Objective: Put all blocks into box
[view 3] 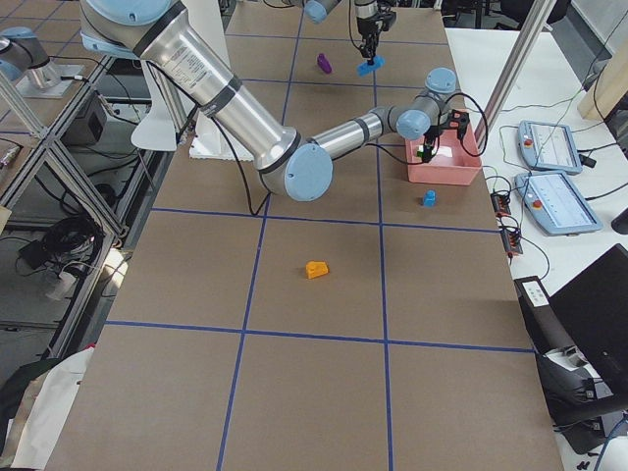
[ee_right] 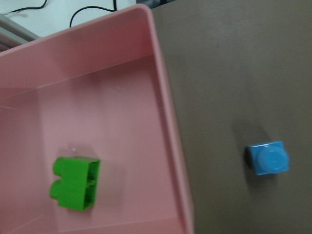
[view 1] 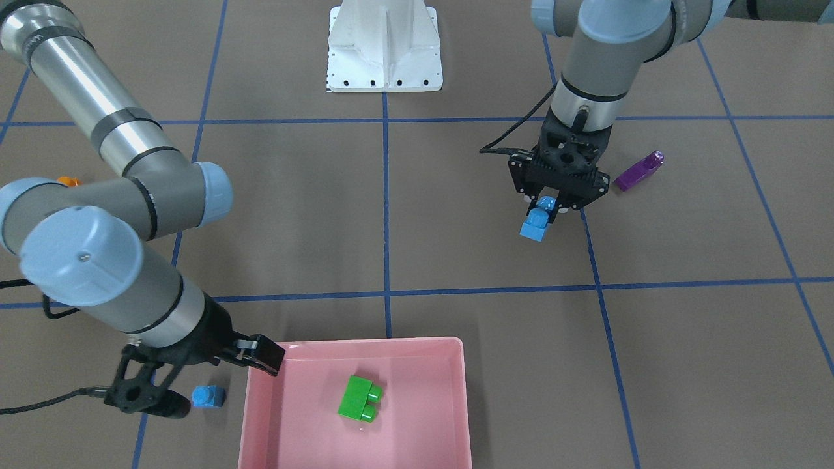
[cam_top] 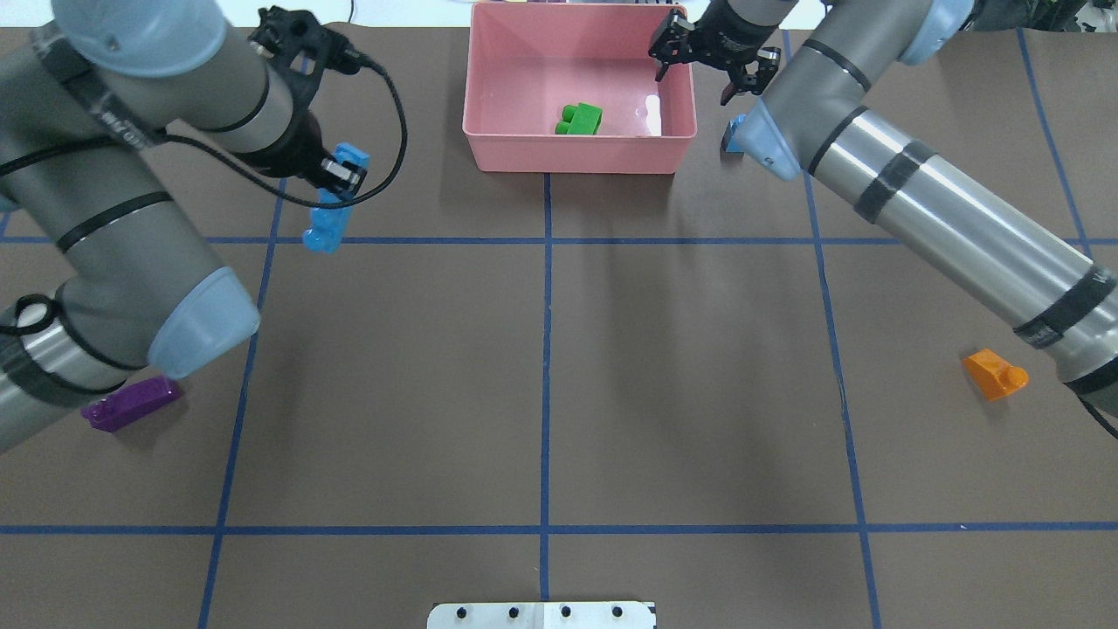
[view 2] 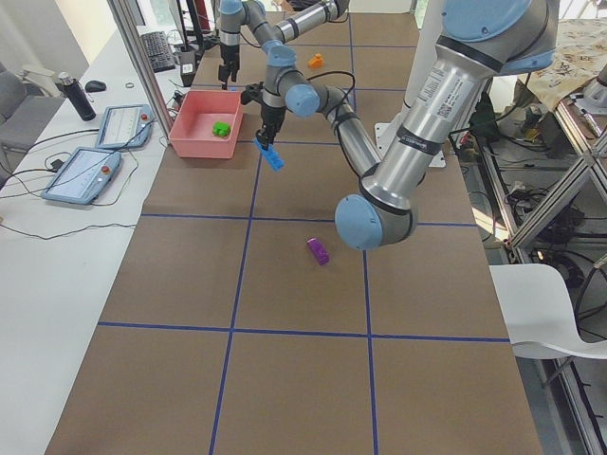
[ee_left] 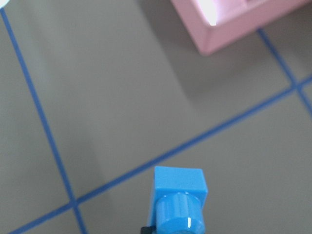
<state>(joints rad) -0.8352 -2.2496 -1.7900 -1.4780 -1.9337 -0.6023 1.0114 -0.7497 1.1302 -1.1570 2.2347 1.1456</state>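
My left gripper [cam_top: 342,175] is shut on the long blue brick [cam_top: 326,220], which hangs above the table left of the pink box [cam_top: 498,154]; it also shows in the front view [view 1: 535,225] and the left wrist view [ee_left: 179,200]. My right gripper [cam_top: 704,65] is open and empty, over the box's right rim [ee_right: 168,122]. The green brick [cam_top: 580,119] lies inside the box. The tiny blue brick [view 1: 208,396] sits on the table just outside that rim, below the gripper [view 1: 215,381]. The purple brick [cam_top: 131,404] and the orange wedge [cam_top: 996,374] lie on the table.
The white metal base [view 1: 384,49] stands at the robot's side of the table. Blue tape lines cross the brown mat. The right arm's long links [cam_top: 943,218] stretch over the table's right half, above the orange wedge's area.
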